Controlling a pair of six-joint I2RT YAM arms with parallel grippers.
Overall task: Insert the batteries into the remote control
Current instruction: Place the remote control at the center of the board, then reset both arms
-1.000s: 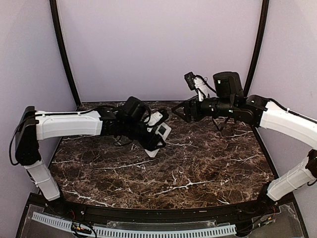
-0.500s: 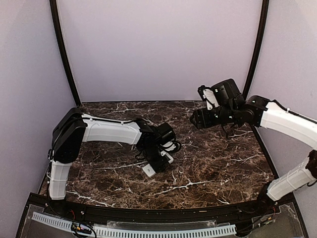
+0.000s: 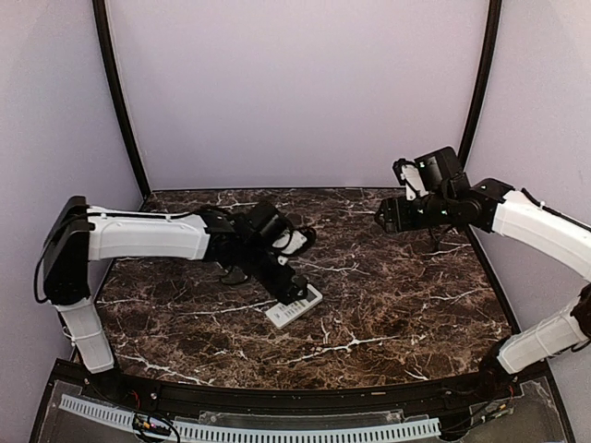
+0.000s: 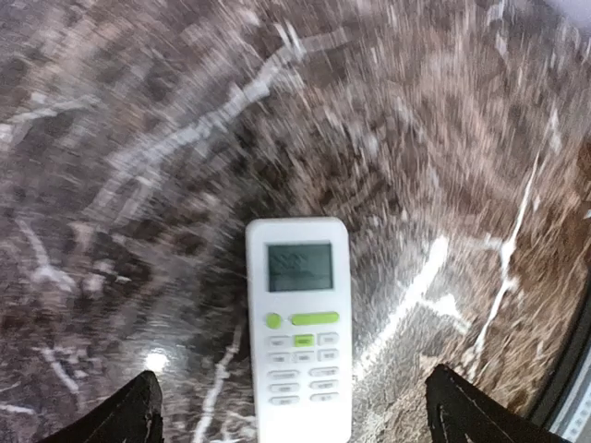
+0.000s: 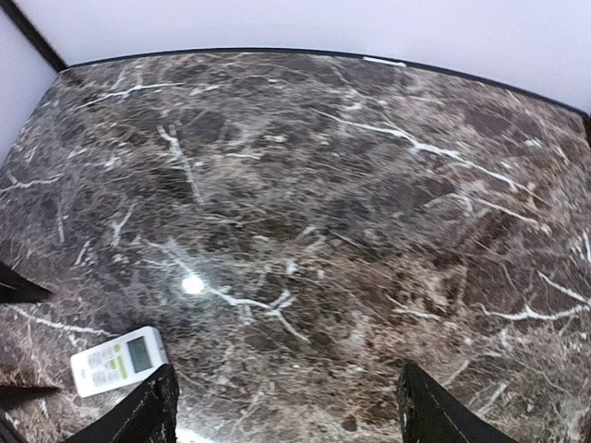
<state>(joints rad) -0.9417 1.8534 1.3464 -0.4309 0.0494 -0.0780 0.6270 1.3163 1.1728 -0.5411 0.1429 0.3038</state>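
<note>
The left pincer [image 4: 300, 415] hangs low with its jaws wide apart. The remote control [image 4: 297, 323] lies between them, touched by neither. It rests flat on the dark marble worktop [image 3: 397, 305], screen and buttons upward, so its battery bay probably faces down and would need turning over. The right pincer [image 3: 383, 220], jaws apart and empty, waits well off to the remote control's far right. No batteries are visible.
</note>
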